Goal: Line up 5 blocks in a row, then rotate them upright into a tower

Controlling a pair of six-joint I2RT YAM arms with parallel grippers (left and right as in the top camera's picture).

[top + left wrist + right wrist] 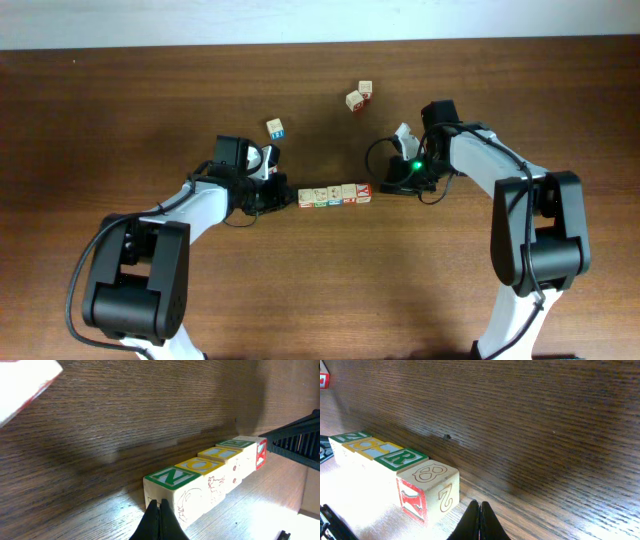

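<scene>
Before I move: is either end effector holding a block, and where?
Nothing held: left end effector and right end effector are both shut, empty.

Dark wood-grain table; blue-faced loose cube; farther back, pale cube just beside red-sided cube.

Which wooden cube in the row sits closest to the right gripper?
The pale wooden cube with the red X face, at the row's end beside the right gripper. The other four cubes have green or yellow back-side borders and lie beyond it.
</scene>
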